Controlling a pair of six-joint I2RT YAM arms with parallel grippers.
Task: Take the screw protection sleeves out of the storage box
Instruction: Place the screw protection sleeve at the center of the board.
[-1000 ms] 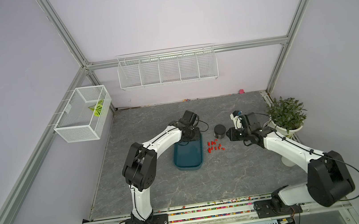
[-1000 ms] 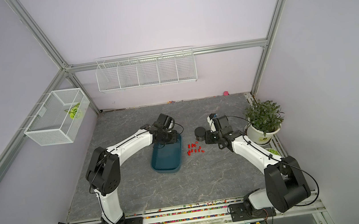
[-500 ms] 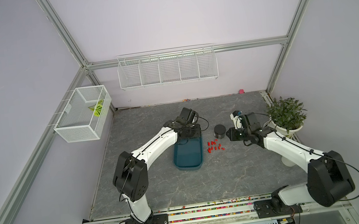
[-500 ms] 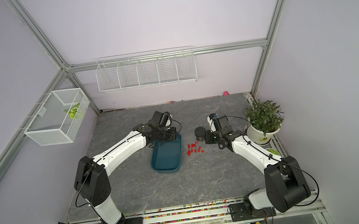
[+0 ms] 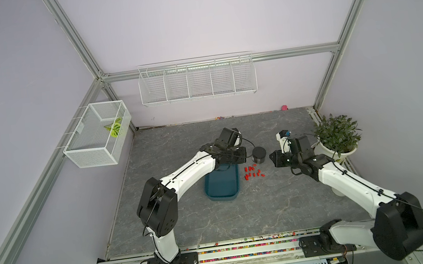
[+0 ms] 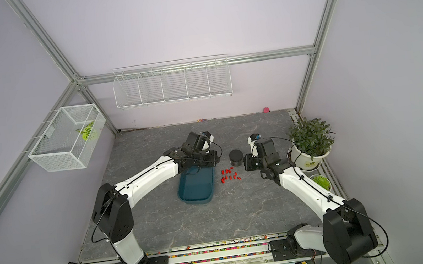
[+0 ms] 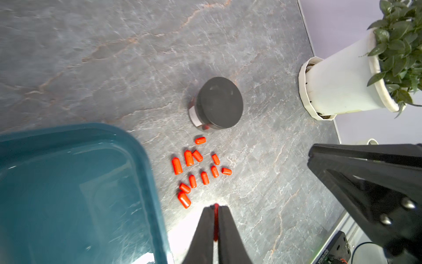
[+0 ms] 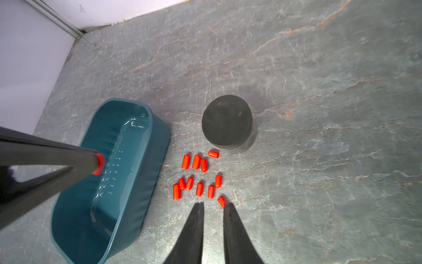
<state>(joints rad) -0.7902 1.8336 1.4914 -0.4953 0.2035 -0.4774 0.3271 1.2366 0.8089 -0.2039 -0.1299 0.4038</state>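
The teal storage box (image 5: 222, 184) (image 6: 197, 189) lies mid-table, and its smooth inside (image 7: 68, 182) (image 8: 109, 182) shows no sleeves. Several red screw protection sleeves (image 5: 252, 172) (image 6: 229, 175) (image 7: 196, 171) (image 8: 198, 178) lie loose on the table just right of it. My left gripper (image 7: 215, 208) (image 5: 244, 154) hovers over the box's far right rim, shut on one red sleeve (image 7: 215, 224) (image 8: 98, 164). My right gripper (image 8: 213, 204) (image 5: 271, 156) hangs right of the sleeves with its jaws a little apart and nothing between them.
A black round canister (image 5: 259, 155) (image 7: 218, 102) stands just behind the sleeves. A potted plant (image 5: 337, 136) and a small succulent pot (image 6: 320, 182) sit at the right edge. White wire baskets (image 5: 197, 81) (image 5: 98, 135) hang on the walls. Coloured beads (image 5: 246, 246) line the front rail.
My left arm has swung at its shoulder and elbow, and its gripper has lifted from the box's far end and drifted right with the sleeve. The right arm has moved slightly.
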